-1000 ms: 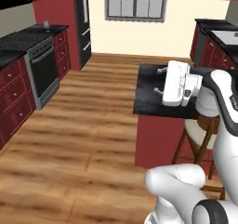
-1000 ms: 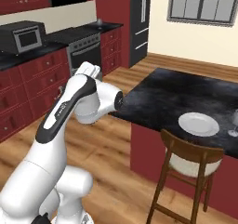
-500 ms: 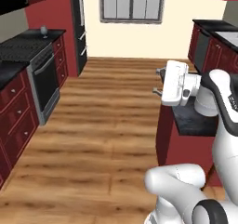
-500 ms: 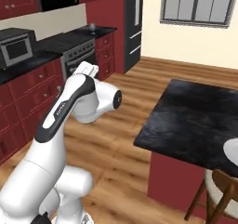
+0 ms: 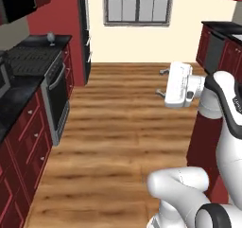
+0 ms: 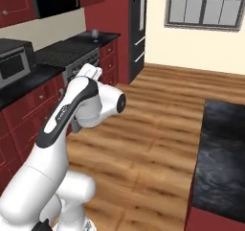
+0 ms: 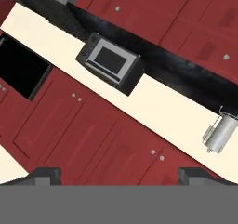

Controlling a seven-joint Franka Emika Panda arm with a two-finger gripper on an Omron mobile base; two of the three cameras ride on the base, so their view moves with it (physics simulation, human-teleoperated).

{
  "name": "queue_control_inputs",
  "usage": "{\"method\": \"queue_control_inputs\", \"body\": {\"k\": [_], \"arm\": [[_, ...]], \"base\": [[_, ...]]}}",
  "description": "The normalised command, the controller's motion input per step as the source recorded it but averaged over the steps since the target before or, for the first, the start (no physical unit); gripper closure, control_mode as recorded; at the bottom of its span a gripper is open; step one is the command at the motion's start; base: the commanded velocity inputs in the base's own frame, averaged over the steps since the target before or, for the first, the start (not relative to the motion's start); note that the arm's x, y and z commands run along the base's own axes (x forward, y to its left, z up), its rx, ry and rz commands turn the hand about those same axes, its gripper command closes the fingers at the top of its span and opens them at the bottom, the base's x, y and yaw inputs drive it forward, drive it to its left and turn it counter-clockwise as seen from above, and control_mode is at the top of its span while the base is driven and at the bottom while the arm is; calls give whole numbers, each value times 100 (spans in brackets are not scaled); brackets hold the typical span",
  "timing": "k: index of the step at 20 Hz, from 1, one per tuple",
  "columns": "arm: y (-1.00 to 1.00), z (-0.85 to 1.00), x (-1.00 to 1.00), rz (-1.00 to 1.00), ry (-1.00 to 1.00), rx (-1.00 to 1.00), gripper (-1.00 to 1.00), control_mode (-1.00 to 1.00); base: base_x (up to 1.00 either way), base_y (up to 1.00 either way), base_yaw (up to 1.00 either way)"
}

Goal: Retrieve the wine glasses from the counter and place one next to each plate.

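Note:
One wine glass [image 5: 50, 37] stands on the far end of the black counter [image 5: 21, 87] along the left wall, beyond the stove; the right base view has the same wine glass [image 6: 94, 33] at the counter [image 6: 43, 72] end. My gripper [image 5: 160, 83] hangs open and empty in mid-air over the wooden floor, well away from the glass. In the hand view its fingertips [image 7: 44, 174] stand wide apart, facing red cabinets and a stretch of counter [image 7: 186, 74]. The plates are out of view.
A stove [image 5: 33, 59] with its oven front [image 5: 57, 99] sits in the left counter run. A microwave [image 6: 14, 62] stands on that counter. The dark island top [image 6: 222, 148] lies to the right. Wooden floor [image 5: 118, 123] runs open between them.
The whole picture has shifted: the base has moved left, the island and its plate have slid out to the right, and the left counter has come nearer. The gripper stays open.

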Motion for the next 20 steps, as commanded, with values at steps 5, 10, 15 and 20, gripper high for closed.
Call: {"method": "queue_control_inputs", "body": {"k": [5, 10, 15, 20], "arm": [[0, 0, 0, 0, 0, 0, -100, 100], [0, 0, 0, 0, 0, 0, -100, 100], [0, 0, 0, 0, 0, 0, -100, 100], [0, 0, 0, 0, 0, 0, -100, 100]], "base": [[100, 100, -16], [100, 20, -5], [100, -36, 16], [100, -57, 24]]}}
